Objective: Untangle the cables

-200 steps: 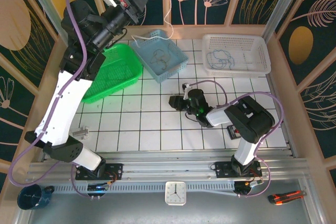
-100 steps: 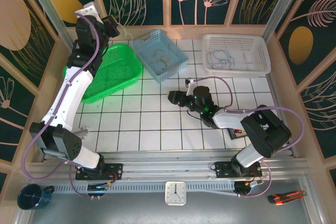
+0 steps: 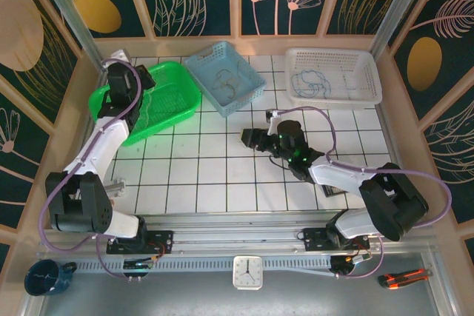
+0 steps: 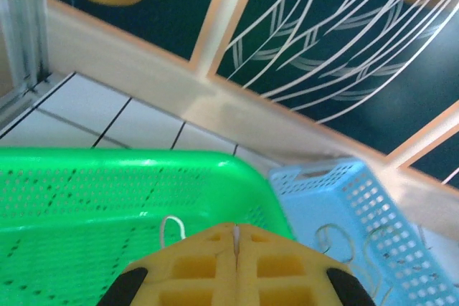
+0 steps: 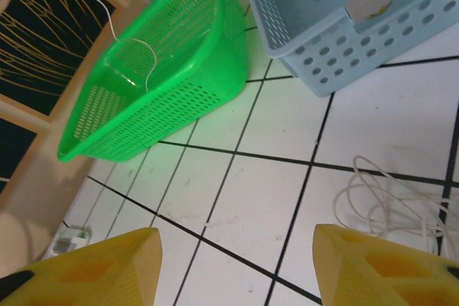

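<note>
Hovering over green basket (image 4: 86, 184), left fingers (image 4: 208, 266) clenched on pale cable (image 4: 171, 226), right fingers (image 5: 93, 266) spread above worktop (image 5: 244, 198) beside cable coil (image 5: 387, 202)

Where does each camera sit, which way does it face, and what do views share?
Top external: above, behind the bases, looking down at table; both arms show.
Left wrist: over green basket, facing back wall; left gripper shut on pale cable.
Right wrist: low over table, facing the baskets; right gripper open.
Shared: green basket, blue basket.
</note>
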Controlling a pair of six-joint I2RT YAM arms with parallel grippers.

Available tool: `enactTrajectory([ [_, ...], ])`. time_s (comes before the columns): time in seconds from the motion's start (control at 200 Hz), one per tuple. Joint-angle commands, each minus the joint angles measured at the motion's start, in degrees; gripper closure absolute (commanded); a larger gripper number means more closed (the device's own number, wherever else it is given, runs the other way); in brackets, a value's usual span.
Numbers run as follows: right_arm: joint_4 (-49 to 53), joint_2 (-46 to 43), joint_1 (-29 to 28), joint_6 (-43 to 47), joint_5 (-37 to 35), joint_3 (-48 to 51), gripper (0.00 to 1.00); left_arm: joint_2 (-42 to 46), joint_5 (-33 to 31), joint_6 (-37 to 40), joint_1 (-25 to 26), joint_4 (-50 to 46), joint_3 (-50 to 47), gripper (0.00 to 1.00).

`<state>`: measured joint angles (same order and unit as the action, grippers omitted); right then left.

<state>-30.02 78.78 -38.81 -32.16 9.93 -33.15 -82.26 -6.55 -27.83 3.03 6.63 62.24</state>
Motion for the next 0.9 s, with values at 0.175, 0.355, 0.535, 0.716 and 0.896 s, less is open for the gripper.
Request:
enactTrajectory([
  [0.175,7.02,-0.99,-0.45,4.07,-4.85,-1.53,0.42,2.54,0.40,2.73,-1.26,-0.57,2.60,0.01],
  [0.355,9.63,-1.26,-0.38,5.25,-6.89,-1.31,0.42,3.35,4.02,1.99,-1.29,-2.94,3.49,0.01],
  [0.535,11.89,-1.75,-0.24,6.30,-7.06,-0.39,0.43,6.95,12.52,-0.99,-1.19,-2.64,1.15,0.01],
  [0.716,13.50,-3.19,1.17,7.16,-6.00,1.12,0.43,11.43,17.61,-2.60,2.66,-3.30,-2.87,0.01],
  [0.896,12.90,-6.62,5.96,5.06,-2.20,3.20,0.44,14.69,15.00,-4.31,12.92,-3.01,-10.65,0.01],
])
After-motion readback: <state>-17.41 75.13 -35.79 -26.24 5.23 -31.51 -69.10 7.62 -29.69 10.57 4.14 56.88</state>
